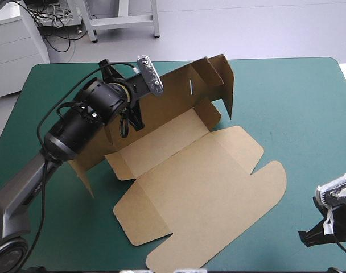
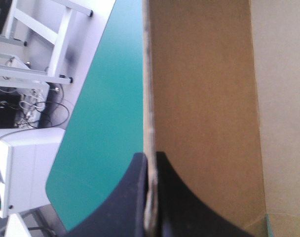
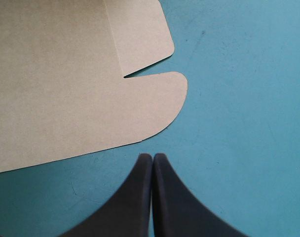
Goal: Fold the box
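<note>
Box [image 1: 201, 182] wall pinched inside left claw [image 2: 150, 163].

A strip along the right side of the teal-green cover [image 1: 298, 102] lies bare from far edge to near edge, open to approach. The right gripper [image 3: 152, 157], fingers pressed together, hangs over this bare stretch near the table's right near corner, just beside the rounded flap [image 3: 160, 98] of the brown box [image 1: 190, 176]. The box's flat panels fill the table's middle down to the near edge. Its raised wall [image 1: 173, 94] stands as a barrier across the far left, an end flap [image 1: 227, 85] upright at its right end. The left arm [image 1: 76, 125] crosses the left side up to that wall, where the left gripper [image 2: 150, 163] pinches its edge. A strip of bare cover runs behind the wall.
</note>
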Tool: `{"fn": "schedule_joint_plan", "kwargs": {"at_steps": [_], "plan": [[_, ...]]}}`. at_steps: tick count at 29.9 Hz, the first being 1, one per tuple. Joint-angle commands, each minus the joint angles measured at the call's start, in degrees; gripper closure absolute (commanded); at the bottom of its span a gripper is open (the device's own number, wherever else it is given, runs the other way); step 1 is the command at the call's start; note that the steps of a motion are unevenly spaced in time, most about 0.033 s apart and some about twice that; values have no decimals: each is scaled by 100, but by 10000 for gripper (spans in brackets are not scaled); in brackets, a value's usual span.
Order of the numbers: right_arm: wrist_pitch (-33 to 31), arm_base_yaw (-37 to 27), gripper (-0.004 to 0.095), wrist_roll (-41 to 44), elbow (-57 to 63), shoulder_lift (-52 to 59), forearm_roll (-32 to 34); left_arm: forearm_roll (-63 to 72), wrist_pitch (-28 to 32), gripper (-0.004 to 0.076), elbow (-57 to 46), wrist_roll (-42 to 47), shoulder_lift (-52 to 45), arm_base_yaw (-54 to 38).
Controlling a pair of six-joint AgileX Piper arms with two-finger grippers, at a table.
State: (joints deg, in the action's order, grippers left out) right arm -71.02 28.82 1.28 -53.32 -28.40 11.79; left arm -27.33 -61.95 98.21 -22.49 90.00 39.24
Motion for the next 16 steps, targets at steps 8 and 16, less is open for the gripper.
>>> {"fn": "schedule_joint_plan", "kwargs": {"at_steps": [8,16], "plan": [[288,-23,926,-55,-129,-56,72,-658,1595,756,-483,-370,-185,459],[288,-23,926,-55,-129,-56,85,-1415,2767,756,-1567,-270,-467,809]]}}
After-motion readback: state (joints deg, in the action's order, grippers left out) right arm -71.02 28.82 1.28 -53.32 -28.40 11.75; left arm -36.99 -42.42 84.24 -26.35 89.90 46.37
